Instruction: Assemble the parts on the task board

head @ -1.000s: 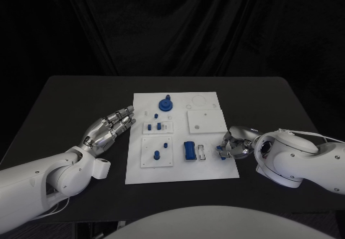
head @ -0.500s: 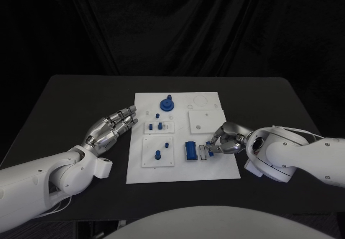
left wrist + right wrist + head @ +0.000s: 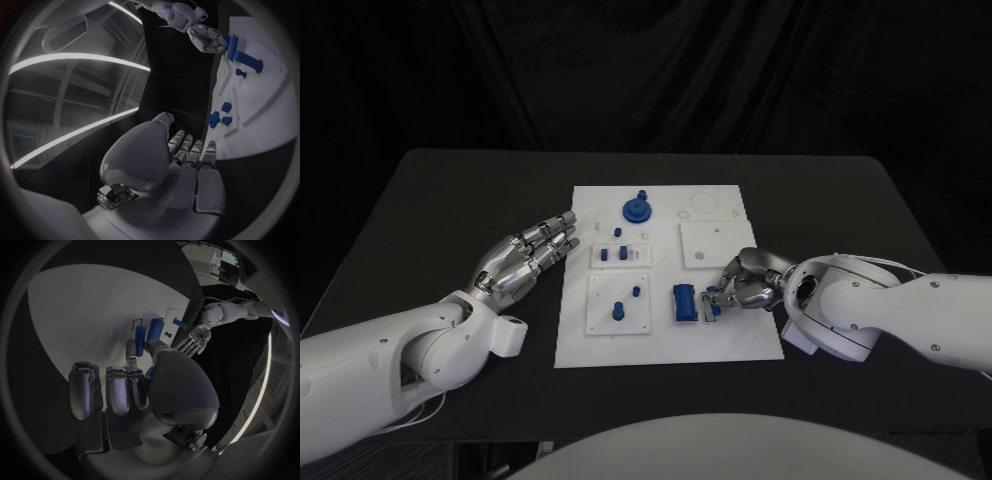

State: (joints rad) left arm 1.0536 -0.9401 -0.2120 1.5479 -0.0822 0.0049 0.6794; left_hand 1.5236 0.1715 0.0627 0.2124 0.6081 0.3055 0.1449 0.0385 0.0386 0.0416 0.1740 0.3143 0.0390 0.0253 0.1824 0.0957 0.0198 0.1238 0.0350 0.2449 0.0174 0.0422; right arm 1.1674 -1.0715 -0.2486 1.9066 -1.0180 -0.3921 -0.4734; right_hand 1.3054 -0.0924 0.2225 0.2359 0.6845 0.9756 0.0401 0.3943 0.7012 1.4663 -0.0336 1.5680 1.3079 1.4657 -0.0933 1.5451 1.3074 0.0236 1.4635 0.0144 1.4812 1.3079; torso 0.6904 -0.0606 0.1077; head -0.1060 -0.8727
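Blue part (image 3: 711, 299) is pinched by my right hand (image 3: 747, 285) at frame centre over the task board (image 3: 733, 345); my left hand (image 3: 524, 258), fingers spread, rests mid-left.

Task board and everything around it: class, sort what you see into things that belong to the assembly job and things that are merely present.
Belong to the job:
task board
blue parts on it
right hand, pinching a small blue part
left hand, fingers spread beside the board

Merely present:
black table
dark curtain behind

Left robot hand (image 3: 187, 165), fingers straight, lies beside the task board (image 3: 262, 115).
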